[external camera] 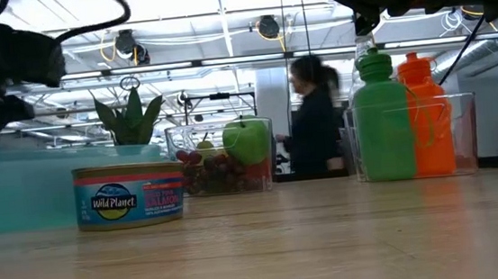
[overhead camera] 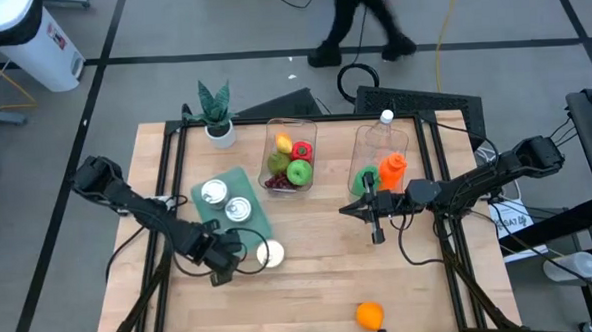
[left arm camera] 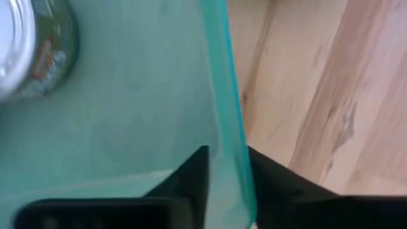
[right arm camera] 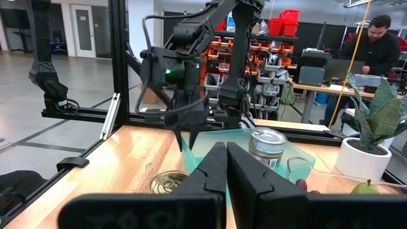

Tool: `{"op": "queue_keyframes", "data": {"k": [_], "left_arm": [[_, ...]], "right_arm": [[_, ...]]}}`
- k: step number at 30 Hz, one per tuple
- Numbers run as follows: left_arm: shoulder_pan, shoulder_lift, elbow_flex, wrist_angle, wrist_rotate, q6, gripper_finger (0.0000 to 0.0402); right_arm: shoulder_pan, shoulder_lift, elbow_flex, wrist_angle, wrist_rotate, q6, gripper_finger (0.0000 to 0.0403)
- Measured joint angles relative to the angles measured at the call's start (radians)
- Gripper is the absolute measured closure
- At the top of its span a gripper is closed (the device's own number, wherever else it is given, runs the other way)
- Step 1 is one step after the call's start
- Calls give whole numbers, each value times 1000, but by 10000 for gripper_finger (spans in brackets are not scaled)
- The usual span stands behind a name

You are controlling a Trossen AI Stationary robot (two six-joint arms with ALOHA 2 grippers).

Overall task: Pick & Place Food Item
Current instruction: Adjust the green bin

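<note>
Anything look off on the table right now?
Yes. The left claw is pinching the rim of the teal tray rather than a food item, and one can sits outside the tray. An orange lies alone by the near edge.

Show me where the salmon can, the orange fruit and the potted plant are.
salmon can (external camera: 129,195), low view, on its label.
orange fruit (overhead camera: 370,314), high view, its middle.
potted plant (overhead camera: 215,107), high view, on its leaves.

2 dark arms (overhead camera: 148,214), black cables, wedge jaws.
</note>
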Motion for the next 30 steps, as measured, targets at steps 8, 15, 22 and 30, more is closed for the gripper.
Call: {"op": "queue_keyframes", "data": {"k": [8,15,22,30], "left_arm": [[-46,0,0,-115,31,-67,338],[-112,0,-1,-149,73,-105,337],[-166,-1,-1,-142,78,-140,336],[-207,-31,-1,-81,96,-176,277]], "right_arm": [[0,0,0,0,0,0,401],[0,0,0,0,0,0,401],[0,0,0,0,0,0,401],[0,0,0,0,0,0,401]]}}
